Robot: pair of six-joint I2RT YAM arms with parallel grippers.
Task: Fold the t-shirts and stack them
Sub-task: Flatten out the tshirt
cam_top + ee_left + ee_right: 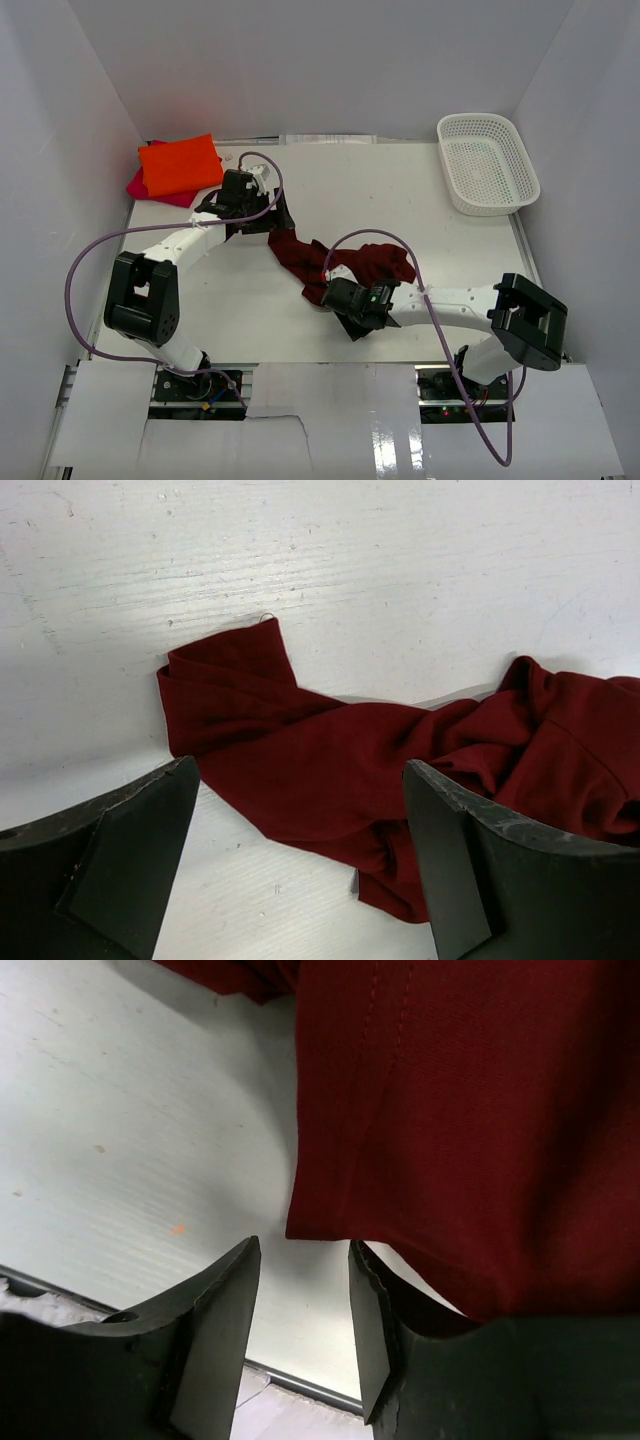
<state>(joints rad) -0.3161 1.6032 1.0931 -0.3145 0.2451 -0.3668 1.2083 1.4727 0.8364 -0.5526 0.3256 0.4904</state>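
Item: maroon t-shirt, unfolded, bunched into a twisted rope on the table, running from under the left gripper across to the right gripper. Left gripper: jaws wide apart, nothing held, hanging over the shirt's narrow end, with a doubled-over sleeve or hem tip lying just ahead of its fingertips. Right gripper: jaws a narrow gap apart, nothing between them; a hemmed corner of the cloth sits right at its fingertips, and more fabric lies beyond its outer finger. Orange t-shirt: folded, resting on the magenta t-shirt, just beyond the left gripper on its outer side. Basket: well apart from both tools, at the far corner on the right arm's side. Risks, as judged: the right jaws may close beside the hem and catch nothing, since the corner lies at the tips rather than inside the gap; or they may pinch the nearby fabric with the hem, so the shirt lifts bunched; the left gripper, closing where it hangs, would likely take several twisted layers at once, leaving the garment unable to spread flat; a wide sweep by that arm could disturb the nearby stack
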